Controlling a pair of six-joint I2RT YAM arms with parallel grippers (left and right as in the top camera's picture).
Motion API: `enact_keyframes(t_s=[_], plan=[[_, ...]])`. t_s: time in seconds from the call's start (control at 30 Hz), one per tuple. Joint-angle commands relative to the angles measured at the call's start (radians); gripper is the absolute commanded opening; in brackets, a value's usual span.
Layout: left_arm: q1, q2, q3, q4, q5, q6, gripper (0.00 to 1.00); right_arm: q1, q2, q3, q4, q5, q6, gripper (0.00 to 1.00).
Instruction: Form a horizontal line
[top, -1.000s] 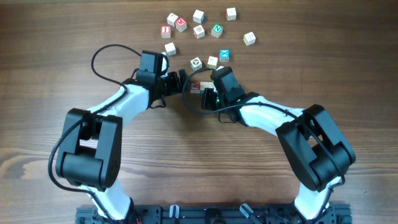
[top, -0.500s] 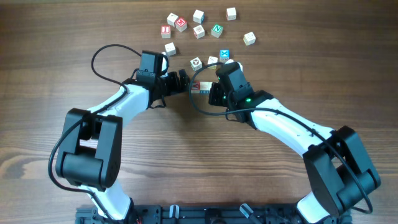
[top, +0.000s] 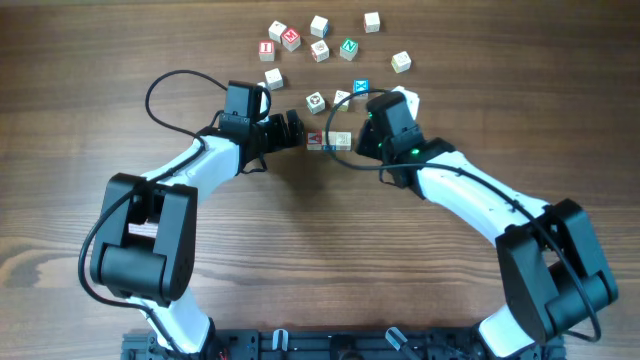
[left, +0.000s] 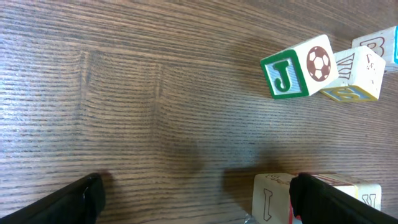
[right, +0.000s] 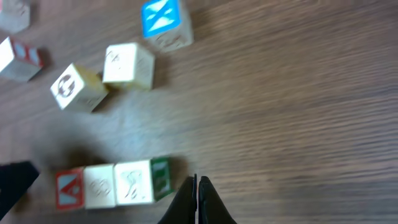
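White links, black joints; black cable (top: 150, 95) loop on left arm (top: 195, 165); green LED (top: 412, 154) on right arm (top: 470, 195)

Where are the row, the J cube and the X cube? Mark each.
Row (right: 99, 185): right wrist view, top of its middle cube.
J cube (left: 285, 76): left wrist view, green J face.
X cube (right: 163, 17): right wrist view, blue top face.

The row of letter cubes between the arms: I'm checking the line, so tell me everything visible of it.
The row is three pale wooden cubes lying flat on the wood table, side by side and touching, straight. One end cube shows a red letter; the other two bear faint marks, the far one with a green side. The left claw stands open at the red end; the right claw, shut, sits just clear.
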Motion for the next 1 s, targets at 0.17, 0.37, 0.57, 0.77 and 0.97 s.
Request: enact_keyframes(t_s=[0.17, 0.37, 0.57, 0.77, 0.97], plan=[[0.017, 0.114, -0.081, -0.018, -0.078, -0.001, 0.87, -0.019, 0.101, -0.004, 0.054, -0.080, 0.014, 0.04], [0.017, 0.114, -0.080, -0.014, -0.087, 0.006, 0.04, -0.028, 0.117, -0.004, 0.060, -0.081, 0.014, 0.04], [0.006, 0.115, -0.081, 0.002, -0.088, 0.106, 0.04, -0.081, 0.194, -0.004, 0.137, -0.185, 0.015, 0.04], [-0.030, 0.115, -0.081, 0.050, -0.080, 0.166, 0.04, -0.103, 0.223, -0.004, 0.185, -0.240, 0.014, 0.05], [-0.066, 0.144, -0.081, 0.109, -0.069, 0.165, 0.04, -0.103, 0.223, -0.004, 0.193, -0.244, 0.013, 0.04]])
